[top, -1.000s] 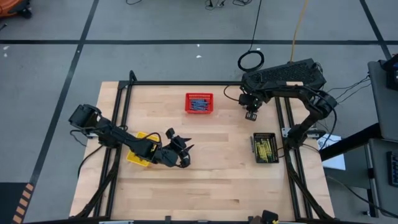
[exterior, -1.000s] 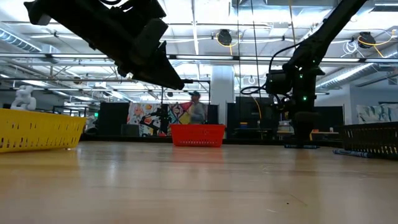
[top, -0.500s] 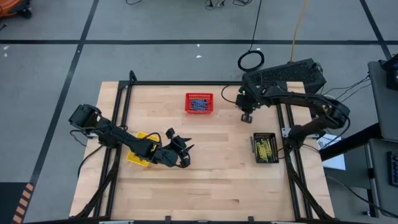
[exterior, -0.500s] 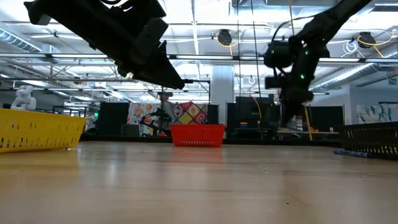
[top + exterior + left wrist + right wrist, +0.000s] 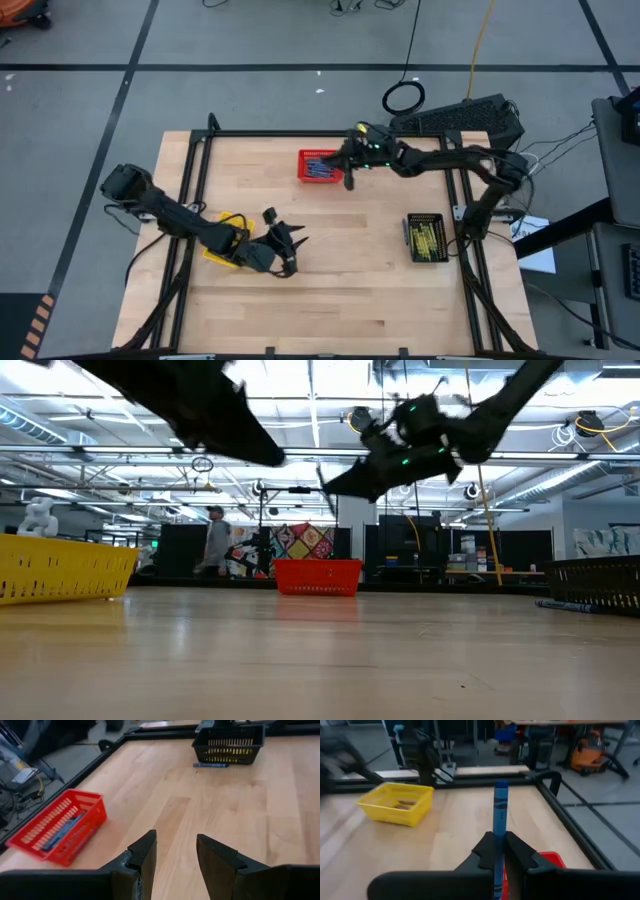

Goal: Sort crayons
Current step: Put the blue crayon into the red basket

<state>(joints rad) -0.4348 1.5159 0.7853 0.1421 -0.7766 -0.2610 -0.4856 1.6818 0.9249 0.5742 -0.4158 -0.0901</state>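
Your right gripper [image 5: 499, 851] is clamped on a blue crayon [image 5: 500, 815]. It hangs high above the edge of the red basket [image 5: 320, 166], on the side nearest the black basket. The crayon sticks up long past the fingers. More blue crayons [image 5: 318, 168] already lie in the red basket.

Here is what could go wrong. If you let go too soon, the crayon may hit the basket wall and roll off across the table [image 5: 350, 260]. The crayon is held near its middle, but it could still tip as it drops. Move right over the middle of the basket first.

Your left gripper [image 5: 176, 854] waits beside the yellow basket [image 5: 225, 252], with its jaws apart and nothing in them. That basket has brown crayons [image 5: 405, 804] inside.

The black basket [image 5: 426, 237] with yellow-green crayons [image 5: 427, 238] sits well apart. One blue crayon on the table [image 5: 211, 765] lies just beside it, not yet sorted. Nothing blocks your way to the red basket.
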